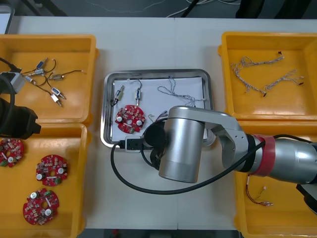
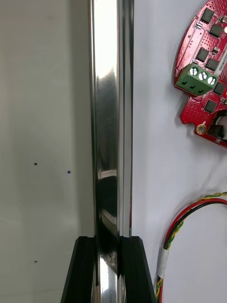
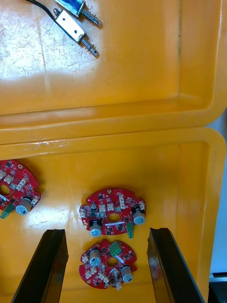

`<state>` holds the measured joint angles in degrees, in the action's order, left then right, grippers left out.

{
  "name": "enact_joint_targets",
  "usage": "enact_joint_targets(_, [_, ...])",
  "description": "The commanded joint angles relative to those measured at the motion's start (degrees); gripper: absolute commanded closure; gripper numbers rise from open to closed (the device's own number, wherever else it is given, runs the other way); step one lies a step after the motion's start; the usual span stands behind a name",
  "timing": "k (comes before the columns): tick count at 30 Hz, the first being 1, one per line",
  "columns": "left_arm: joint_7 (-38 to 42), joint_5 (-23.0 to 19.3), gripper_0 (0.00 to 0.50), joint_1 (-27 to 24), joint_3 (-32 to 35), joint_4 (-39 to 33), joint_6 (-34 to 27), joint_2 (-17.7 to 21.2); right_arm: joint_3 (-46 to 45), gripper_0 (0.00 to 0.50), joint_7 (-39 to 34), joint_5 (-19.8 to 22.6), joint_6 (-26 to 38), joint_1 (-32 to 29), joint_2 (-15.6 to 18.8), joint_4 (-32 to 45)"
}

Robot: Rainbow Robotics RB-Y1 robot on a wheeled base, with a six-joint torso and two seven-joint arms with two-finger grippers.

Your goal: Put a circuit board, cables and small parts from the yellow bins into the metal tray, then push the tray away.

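The right hand (image 2: 109, 241) is clamping the shiny metal tray (image 2: 106, 118) by its near rim, the tray lying straight ahead. The left hand (image 3: 106, 231) is hovering open.

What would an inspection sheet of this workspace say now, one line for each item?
Surface: light table, two yellow bins at each side.
Job's things: metal tray, white inside, holds a red circuit board, two small metal parts and cables; three more boards in the near left bin.
Clutter: nothing seen.
Grippers: right gripper shut on the tray's near rim; left gripper open above the near left bin.
Cables: twisted blue and white cable and red and yellow cable in the tray; more in the right bins.
Surroundings: dark floor beyond the table.
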<state>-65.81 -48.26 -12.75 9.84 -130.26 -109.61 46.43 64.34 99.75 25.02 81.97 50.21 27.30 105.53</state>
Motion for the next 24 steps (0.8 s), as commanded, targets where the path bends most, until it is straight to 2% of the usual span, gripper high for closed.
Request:
enact_joint_targets(1, [-3.4, -0.3, 0.000, 1.2, 1.6, -1.7, -0.4, 2.3, -1.3, 0.497, 1.4, 0.4, -1.3, 2.7, -0.1, -3.8])
enact_joint_targets(24, [-3.4, -0.3, 0.000, 1.2, 1.6, -1.7, -0.4, 2.3, -1.3, 0.500, 3.5, 0.5, -6.7, 11.3, -1.1, -14.5])
